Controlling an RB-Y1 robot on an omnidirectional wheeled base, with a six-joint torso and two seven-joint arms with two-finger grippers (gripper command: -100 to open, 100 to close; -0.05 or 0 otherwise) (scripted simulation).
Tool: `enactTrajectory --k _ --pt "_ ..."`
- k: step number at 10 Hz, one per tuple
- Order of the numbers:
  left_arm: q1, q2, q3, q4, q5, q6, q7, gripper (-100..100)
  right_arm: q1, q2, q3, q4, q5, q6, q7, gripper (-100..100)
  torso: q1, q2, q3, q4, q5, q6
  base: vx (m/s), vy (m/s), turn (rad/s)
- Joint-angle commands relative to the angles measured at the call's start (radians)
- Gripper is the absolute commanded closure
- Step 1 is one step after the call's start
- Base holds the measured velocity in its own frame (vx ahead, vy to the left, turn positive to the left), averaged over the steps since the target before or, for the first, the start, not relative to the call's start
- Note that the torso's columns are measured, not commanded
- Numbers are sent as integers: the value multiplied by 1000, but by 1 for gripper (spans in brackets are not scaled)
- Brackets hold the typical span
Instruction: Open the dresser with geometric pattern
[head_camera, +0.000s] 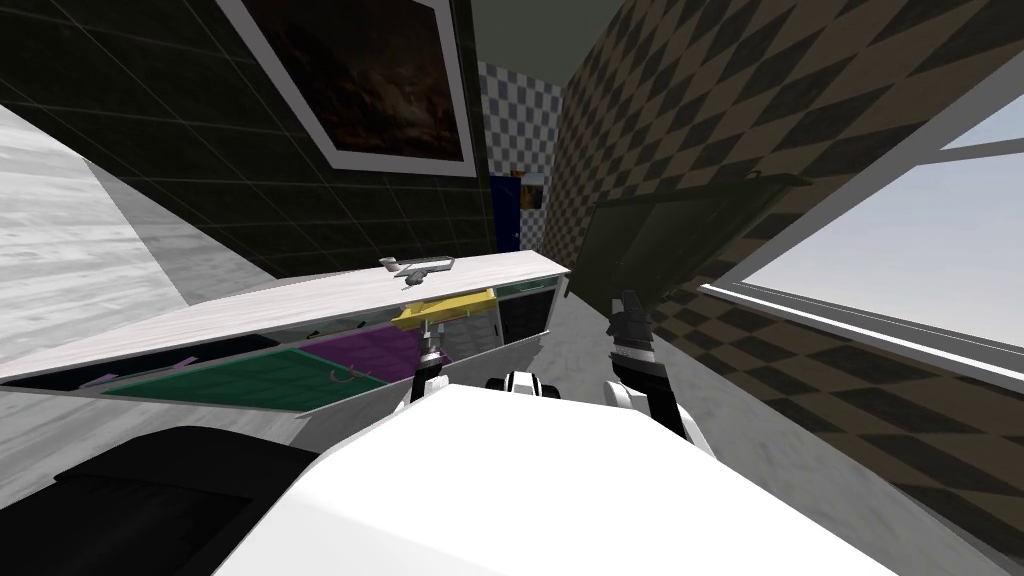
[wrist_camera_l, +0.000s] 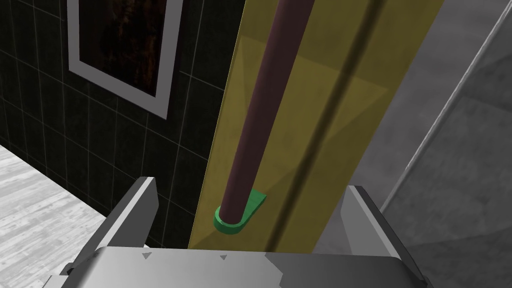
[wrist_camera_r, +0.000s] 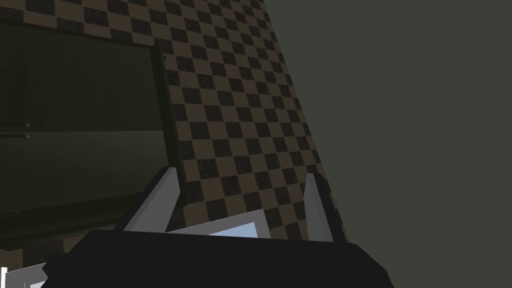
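The dresser (head_camera: 300, 295) is long and low, with a pale top and front panels in green (head_camera: 250, 380), purple (head_camera: 375, 350) and yellow (head_camera: 445, 308). The yellow front (wrist_camera_l: 320, 115) carries a dark maroon bar handle (wrist_camera_l: 255, 115) on a green mount (wrist_camera_l: 240, 215). My left gripper (head_camera: 430, 335) (wrist_camera_l: 250, 185) is open, its fingers (wrist_camera_l: 140, 205) standing on either side of the handle's lower end without touching it. The yellow front seems to stand slightly out from its neighbours. My right gripper (head_camera: 628, 305) (wrist_camera_r: 240, 172) is open and holds nothing, off to the right of the dresser.
A small grey object (head_camera: 415, 268) lies on the dresser top. A framed picture (head_camera: 370, 80) hangs on the dark tiled wall behind. A dark cabinet (head_camera: 660, 240) stands against the checkered wall, with a window (head_camera: 900, 260) to the right. A black bulk (head_camera: 150, 490) sits at my left.
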Motion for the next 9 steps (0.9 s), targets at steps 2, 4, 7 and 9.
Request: enactTrajectory --k 2,4,7,9 --pt "-8 15 13 -43 7 28 3 -100 0 0 0 0 0 0 0 0 -2 2 1 2 -2 0 -13 -18 9" --pt "-7 16 11 -31 10 56 4 -100 0 0 0 0 0 0 0 0 -3 4 1 4 -4 0 -9 -10 4" --pt "1 13 8 -21 10 73 3 0 0 0 0 0 0 0 0 0 3 -3 -1 -3 4 1 0 0 0" --pt "4 11 6 -17 10 78 2 0 0 0 0 0 0 0 0 0 6 -6 -3 -6 6 1 0 0 0"
